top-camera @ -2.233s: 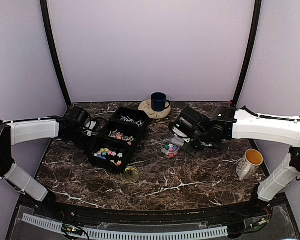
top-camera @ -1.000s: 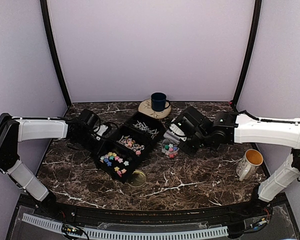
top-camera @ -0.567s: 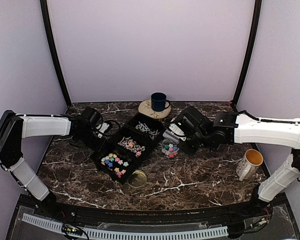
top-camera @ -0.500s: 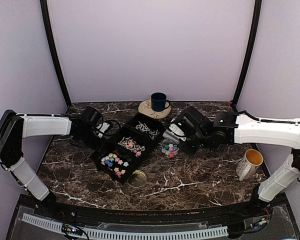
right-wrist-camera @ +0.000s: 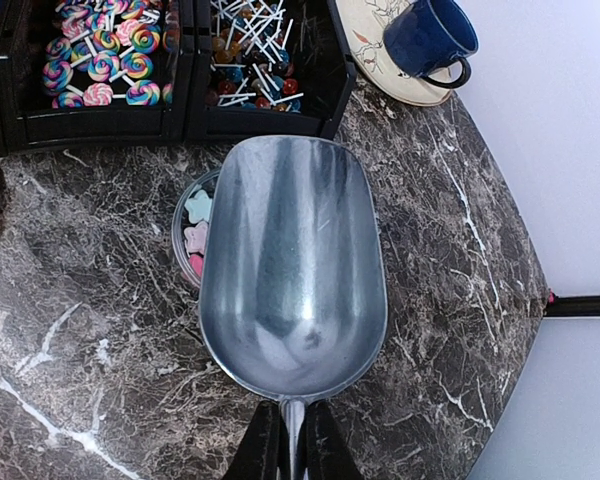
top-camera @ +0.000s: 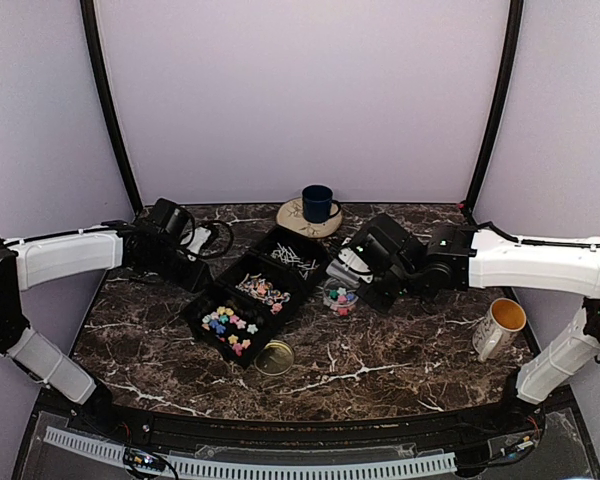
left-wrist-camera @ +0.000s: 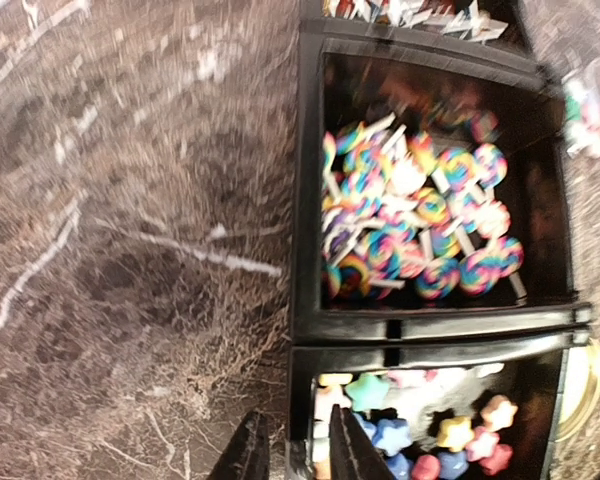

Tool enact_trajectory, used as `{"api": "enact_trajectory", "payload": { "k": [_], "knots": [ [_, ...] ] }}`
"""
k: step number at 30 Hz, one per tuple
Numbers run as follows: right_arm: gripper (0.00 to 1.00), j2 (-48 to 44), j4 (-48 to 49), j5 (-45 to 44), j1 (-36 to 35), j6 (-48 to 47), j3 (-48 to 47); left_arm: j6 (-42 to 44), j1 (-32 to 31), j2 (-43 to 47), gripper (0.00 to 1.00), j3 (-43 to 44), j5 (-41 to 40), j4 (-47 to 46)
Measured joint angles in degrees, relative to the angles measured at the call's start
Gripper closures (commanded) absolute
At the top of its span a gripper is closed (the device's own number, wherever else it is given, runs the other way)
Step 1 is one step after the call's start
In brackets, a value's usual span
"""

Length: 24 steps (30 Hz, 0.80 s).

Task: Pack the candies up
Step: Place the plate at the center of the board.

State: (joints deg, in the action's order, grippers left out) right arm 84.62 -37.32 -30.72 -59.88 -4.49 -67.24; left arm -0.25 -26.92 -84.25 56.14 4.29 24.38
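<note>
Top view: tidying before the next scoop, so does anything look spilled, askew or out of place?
Nothing spilled: candies show only inside the black tray and the clear jar. The tray sits diagonal on the table, and the gold lid lies flat by its near corner, off the jar.

Dark marble table [top-camera: 380, 370], pale lilac walls [top-camera: 300, 100], black corner posts [top-camera: 105, 100]

Top cam high, from rear; wrist cams close, downward; all share tray [left-wrist-camera: 308, 200].
</note>
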Motion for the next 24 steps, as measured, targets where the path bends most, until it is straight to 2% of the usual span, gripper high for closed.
{"api": "enact_trajectory", "payload": {
  "k": [10, 24],
  "knots": [
    [1.0, 0.0, 0.9, -0.1, 0.0, -0.6, 0.2, 0.0, 0.0, 0.8, 0.74, 4.9, 1.0, -0.3],
    [1.0, -3.7, 4.8, -0.3, 0.0, -1.8, 5.7, -0.2, 0.0, -16.0, 0.74, 18.8, 1.7, 1.4]
  ]
}}
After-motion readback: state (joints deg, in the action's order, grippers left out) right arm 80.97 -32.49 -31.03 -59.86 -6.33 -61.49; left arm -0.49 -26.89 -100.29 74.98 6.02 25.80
